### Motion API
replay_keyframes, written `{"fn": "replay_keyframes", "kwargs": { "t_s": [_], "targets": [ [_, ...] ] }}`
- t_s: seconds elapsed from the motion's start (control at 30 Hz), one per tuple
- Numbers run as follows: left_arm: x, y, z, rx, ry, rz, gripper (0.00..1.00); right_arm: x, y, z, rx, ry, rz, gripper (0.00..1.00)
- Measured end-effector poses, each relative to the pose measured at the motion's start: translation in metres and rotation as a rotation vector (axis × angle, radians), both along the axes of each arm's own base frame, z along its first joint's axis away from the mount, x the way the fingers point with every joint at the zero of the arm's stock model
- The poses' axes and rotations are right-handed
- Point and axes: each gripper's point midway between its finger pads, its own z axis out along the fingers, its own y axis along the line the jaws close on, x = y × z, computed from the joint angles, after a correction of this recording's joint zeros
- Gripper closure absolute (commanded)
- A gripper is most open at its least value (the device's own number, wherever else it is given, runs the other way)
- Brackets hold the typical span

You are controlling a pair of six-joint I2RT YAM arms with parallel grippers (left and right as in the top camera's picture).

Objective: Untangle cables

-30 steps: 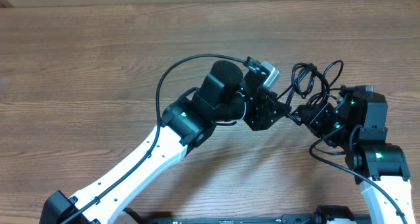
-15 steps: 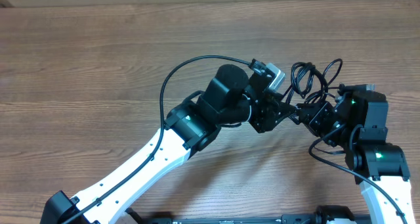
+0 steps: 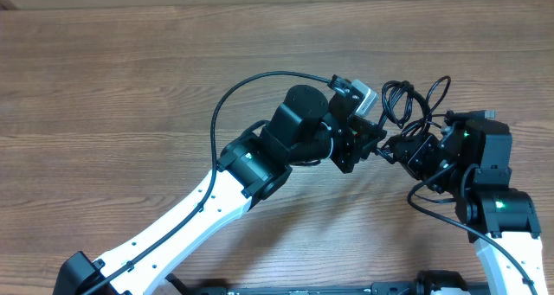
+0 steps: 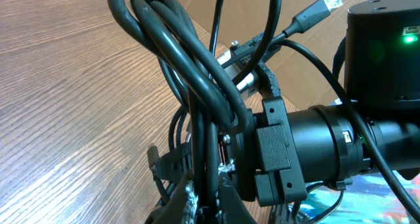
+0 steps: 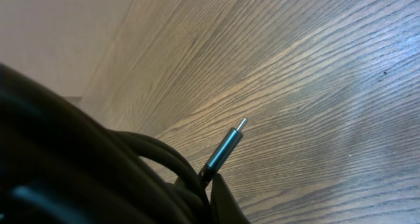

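Two robot arms showed in the overhead view: the left arm from the lower left, the right arm at the lower right. One tangle of cables was held up between the grippers, right of centre, above the single bench; its cords could not be counted apart. Two plug ends showed: one flat plug and one slim plug.

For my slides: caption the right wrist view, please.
A slim plug pokes out of a dark bundle of cables, wooden table behind.
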Motion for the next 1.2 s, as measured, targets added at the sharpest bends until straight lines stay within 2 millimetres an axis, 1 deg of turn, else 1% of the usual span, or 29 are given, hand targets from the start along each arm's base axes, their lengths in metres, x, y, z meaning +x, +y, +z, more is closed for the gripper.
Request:
{"fn": "replay_keyframes", "kwargs": {
  "t_s": [0.03,0.1,0.13,0.17,0.23,0.27,0.3,0.43,0.53,0.6,0.7,0.77,0.87,1.0,1.2],
  "targets": [
    [0.0,0.0,0.0,0.0,0.0,0.0,0.96,0.0,0.0,0.0,0.0,0.0,0.0,0.95],
    [0.0,0.0,0.0,-0.003,0.008,0.004,0.96,0.0,0.0,0.0,0.0,0.0,0.001,0.81],
    [0.0,0.0,0.001,-0.008,0.015,0.008,0.96,0.0,0.0,0.0,-0.005,-0.005,0.007,0.79],
    [0.001,0.0,0.002,-0.012,0.02,0.01,0.96,0.001,0.0,0.001,-0.008,-0.009,0.008,0.73],
    [0.001,-0.001,0.002,-0.021,0.041,0.019,0.96,0.001,0.0,0.0,-0.011,-0.011,0.011,0.65],
    [0.001,-0.001,0.002,-0.025,0.055,0.023,0.96,0.001,0.0,0.0,-0.014,-0.012,0.012,0.64],
    [0.001,-0.001,0.002,-0.03,0.071,0.028,0.96,0.001,0.0,0.0,-0.017,-0.014,0.014,0.6],
    [-0.005,-0.003,0.005,-0.053,0.122,0.009,0.96,0.001,-0.004,-0.001,-0.036,-0.011,0.0,0.6],
    [-0.012,-0.007,0.011,-0.083,0.132,-0.038,0.96,0.001,-0.007,-0.003,-0.049,-0.004,-0.012,0.61],
    [-0.017,-0.01,0.019,-0.114,0.122,-0.076,0.96,0.001,-0.008,-0.004,-0.054,-0.004,-0.018,0.63],
    [-0.027,-0.015,0.036,-0.174,0.095,-0.156,0.96,0.002,-0.009,-0.004,-0.064,-0.008,-0.017,0.72],
    [-0.033,-0.016,0.044,-0.203,0.085,-0.193,0.96,0.002,-0.01,-0.004,-0.07,-0.01,-0.016,0.8],
    [-0.041,-0.017,0.051,-0.231,0.09,-0.247,0.96,0.002,-0.01,-0.004,-0.083,-0.015,-0.009,0.96],
    [-0.041,-0.011,0.052,-0.239,0.109,-0.278,0.96,0.001,-0.011,-0.006,-0.09,-0.008,-0.009,0.96],
    [-0.023,0.006,0.052,-0.247,0.137,-0.26,0.96,0.0,-0.013,-0.007,-0.099,-0.005,-0.013,0.96]
  ]
}}
